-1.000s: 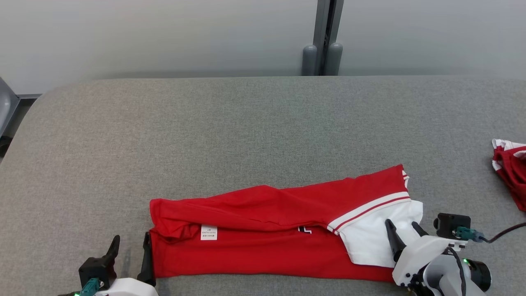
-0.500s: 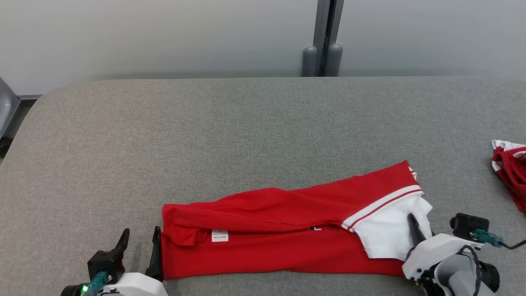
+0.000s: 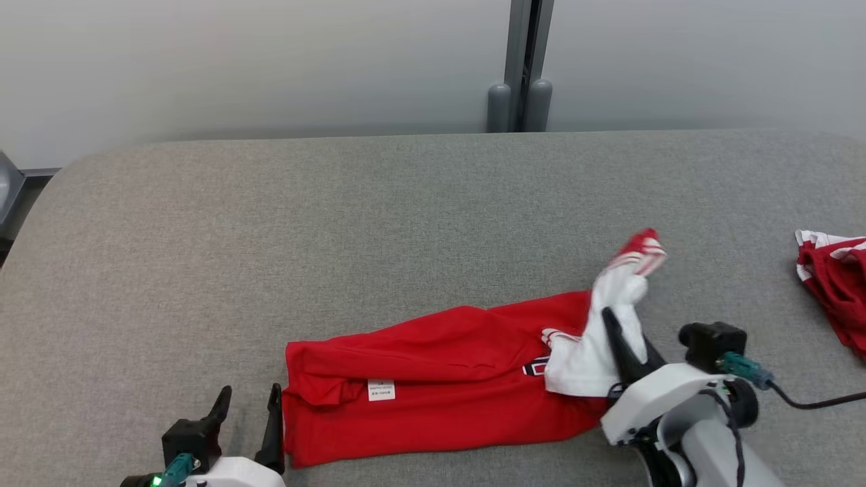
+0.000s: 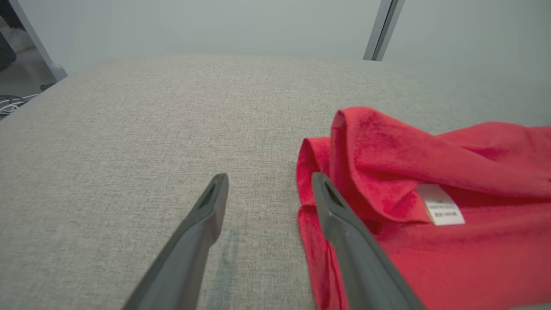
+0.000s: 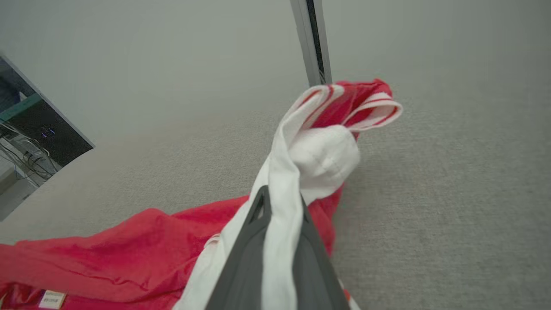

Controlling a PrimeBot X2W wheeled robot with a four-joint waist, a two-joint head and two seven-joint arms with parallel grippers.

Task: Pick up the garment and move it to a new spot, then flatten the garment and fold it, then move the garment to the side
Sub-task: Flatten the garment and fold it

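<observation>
Right end effector [image 3: 619, 325] pinches garment [image 3: 433, 385] sleeve (white) — lifted; left [image 3: 247, 419] gapes

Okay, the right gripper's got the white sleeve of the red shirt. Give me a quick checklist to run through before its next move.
1. Grip: right gripper shut on the white sleeve: ok.
2. Lift: sleeve end raised off the table: ok.
3. Other end: left gripper holding the garment: not ok, it is open beside the edge.
4. Flatness: garment lying flat: not ok, folded over and wrinkled.
5. Spacing: second garment apart from this one: ok.
6. Layers pinched by the right gripper: cannot tell.
</observation>
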